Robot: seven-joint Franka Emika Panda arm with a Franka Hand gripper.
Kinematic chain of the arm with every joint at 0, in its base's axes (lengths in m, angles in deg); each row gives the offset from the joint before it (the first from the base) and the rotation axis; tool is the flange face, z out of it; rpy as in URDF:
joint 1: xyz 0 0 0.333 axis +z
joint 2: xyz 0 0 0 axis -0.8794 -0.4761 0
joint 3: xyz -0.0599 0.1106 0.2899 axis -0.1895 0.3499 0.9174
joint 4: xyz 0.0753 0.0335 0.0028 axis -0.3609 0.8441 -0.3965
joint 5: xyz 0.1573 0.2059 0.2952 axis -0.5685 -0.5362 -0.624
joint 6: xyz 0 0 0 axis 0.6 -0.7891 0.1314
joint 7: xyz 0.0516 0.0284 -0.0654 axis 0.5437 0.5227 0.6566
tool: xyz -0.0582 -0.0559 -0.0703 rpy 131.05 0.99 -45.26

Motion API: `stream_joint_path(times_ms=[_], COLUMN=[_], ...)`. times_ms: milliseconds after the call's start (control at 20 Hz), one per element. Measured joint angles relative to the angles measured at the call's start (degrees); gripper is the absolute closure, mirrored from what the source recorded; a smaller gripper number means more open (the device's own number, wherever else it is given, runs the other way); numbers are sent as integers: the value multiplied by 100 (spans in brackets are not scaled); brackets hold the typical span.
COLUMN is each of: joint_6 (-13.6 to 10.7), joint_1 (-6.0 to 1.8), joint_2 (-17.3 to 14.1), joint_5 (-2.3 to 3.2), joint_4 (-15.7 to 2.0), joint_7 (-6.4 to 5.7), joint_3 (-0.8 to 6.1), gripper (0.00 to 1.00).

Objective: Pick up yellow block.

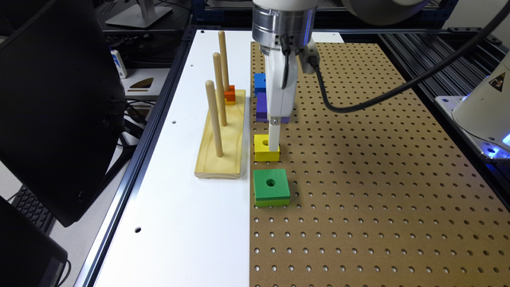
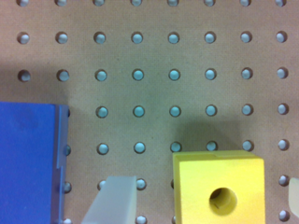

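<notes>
Yellow block (image 1: 266, 148) sits on brown pegboard (image 1: 378, 191), between purple block (image 1: 261, 107) and green block (image 1: 271, 187). White gripper (image 2: 205, 200) straddles it, fingers (image 2: 114, 200) spread, not yet gripping.

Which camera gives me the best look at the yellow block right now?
The wrist view: the yellow block sits close up between the open gripper fingers, hole visible. The exterior view shows the whole block, partly behind a finger.
</notes>
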Motion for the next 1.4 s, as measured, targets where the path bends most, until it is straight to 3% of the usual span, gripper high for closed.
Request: stream_joint_path(times_ms=[1000, 1400], joint_6=[10, 279], joint_1=[7, 19], joint_2=[-27, -307], joint_5=[18, 19], joint_4=[-79, -100], joint_7=[-2, -2], joint_3=[23, 23], gripper=[0, 0])
